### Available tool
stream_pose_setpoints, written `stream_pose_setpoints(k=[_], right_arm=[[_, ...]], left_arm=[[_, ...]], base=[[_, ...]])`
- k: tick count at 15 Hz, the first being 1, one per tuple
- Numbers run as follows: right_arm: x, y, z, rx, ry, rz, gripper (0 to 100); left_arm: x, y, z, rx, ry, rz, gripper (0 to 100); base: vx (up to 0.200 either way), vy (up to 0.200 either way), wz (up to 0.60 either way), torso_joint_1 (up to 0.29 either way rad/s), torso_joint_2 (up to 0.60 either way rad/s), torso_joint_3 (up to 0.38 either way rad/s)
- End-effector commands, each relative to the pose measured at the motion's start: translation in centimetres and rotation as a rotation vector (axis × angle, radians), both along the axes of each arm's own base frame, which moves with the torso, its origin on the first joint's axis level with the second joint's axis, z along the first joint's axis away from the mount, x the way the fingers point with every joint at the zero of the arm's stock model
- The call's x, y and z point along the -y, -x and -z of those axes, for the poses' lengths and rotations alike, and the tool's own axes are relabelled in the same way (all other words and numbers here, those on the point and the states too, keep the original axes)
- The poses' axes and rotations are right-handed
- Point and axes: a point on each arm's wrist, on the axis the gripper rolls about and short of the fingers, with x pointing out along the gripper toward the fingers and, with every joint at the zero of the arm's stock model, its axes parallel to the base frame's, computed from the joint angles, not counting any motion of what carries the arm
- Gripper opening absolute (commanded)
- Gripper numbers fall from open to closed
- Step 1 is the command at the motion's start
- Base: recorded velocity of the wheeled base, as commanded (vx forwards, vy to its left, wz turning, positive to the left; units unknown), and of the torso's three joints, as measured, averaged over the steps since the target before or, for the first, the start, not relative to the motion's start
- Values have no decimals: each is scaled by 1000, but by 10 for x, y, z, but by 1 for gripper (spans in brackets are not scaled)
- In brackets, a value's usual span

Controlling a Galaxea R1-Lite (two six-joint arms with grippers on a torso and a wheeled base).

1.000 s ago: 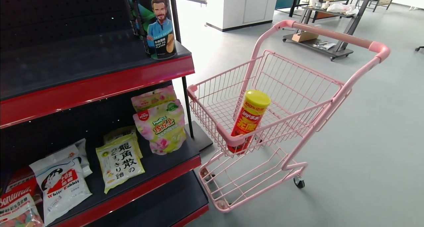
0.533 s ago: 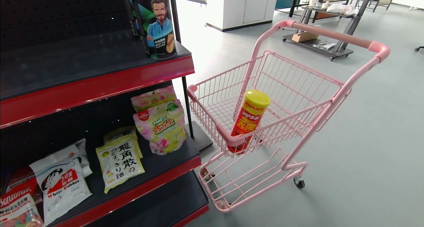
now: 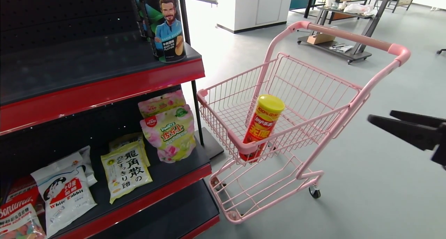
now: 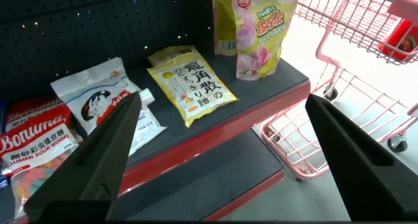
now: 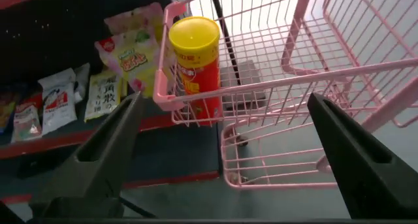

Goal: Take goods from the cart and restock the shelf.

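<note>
- At mid-right of frame, my right tool [image 3: 380, 115] sits released.
- Can [image 3: 263, 125] stands upright in the cart [image 3: 348, 36], left of it; right arm looks nearer.

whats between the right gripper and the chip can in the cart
In the head view, the pink cart has its wire side wall and slanted frame tube standing between the right gripper and the chip can.
</note>
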Motion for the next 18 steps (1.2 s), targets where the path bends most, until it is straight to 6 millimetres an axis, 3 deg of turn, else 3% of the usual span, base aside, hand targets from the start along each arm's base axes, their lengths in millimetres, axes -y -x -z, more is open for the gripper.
stream_pose_setpoints(k=[1, 2, 5, 18], right_arm=[[-20, -58, 35, -149, 48, -93, 100], [-29, -84, 52, -143, 51, -107, 100], [-48, -109, 68, -111, 56, -165, 100], [-84, -152, 81, -115, 70, -259, 100]], left_arm=[[0, 0, 0, -1, 0, 0, 100], [0, 0, 0, -1, 0, 0, 100], [0, 0, 0, -1, 0, 0, 100], [0, 0, 0, -1, 0, 0, 100]], base=[[0, 0, 0, 0, 0, 0], [0, 0, 0, 0, 0, 0], [0, 0, 0, 0, 0, 0], [0, 0, 0, 0, 0, 0]])
